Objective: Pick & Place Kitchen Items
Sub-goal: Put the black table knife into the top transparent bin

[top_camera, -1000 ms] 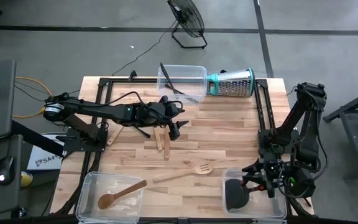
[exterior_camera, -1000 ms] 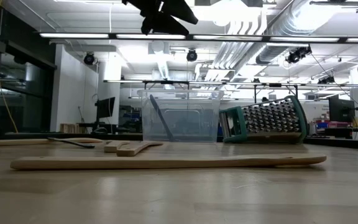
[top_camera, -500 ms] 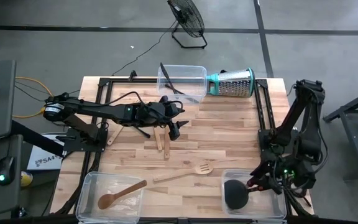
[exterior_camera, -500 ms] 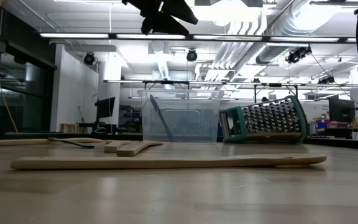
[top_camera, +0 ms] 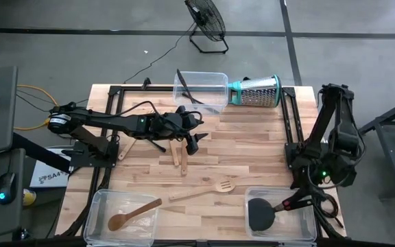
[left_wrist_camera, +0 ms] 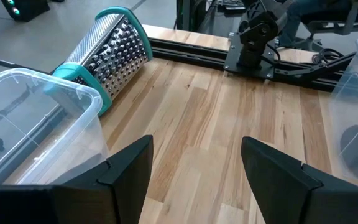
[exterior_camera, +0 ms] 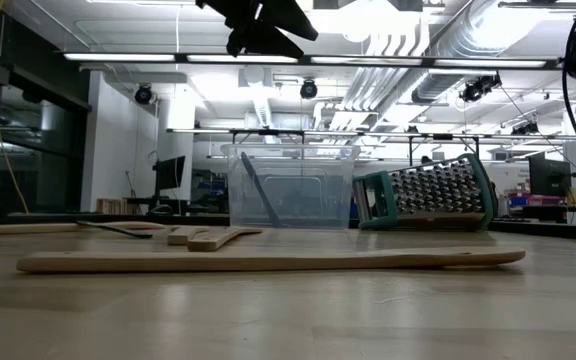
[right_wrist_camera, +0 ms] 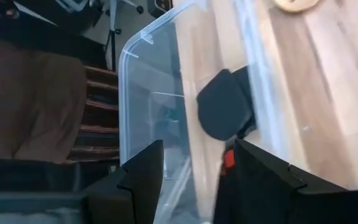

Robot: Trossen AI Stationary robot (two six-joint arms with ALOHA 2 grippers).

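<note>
Right gripper (right_wrist_camera: 188, 180) released above black spatula (top_camera: 260, 213) in near-right bin (top_camera: 312, 237); best to lift straight clear. Left gripper (left_wrist_camera: 194, 165) open mid-counter (top_camera: 252, 147).

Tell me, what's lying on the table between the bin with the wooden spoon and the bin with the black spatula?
A pale wooden slotted spoon, lying flat on the bare table, seen from above.

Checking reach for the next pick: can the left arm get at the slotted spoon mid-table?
Probably yes. The slotted spoon lies in the open, nothing on it, and the left end effector hangs open just beyond it.
</note>
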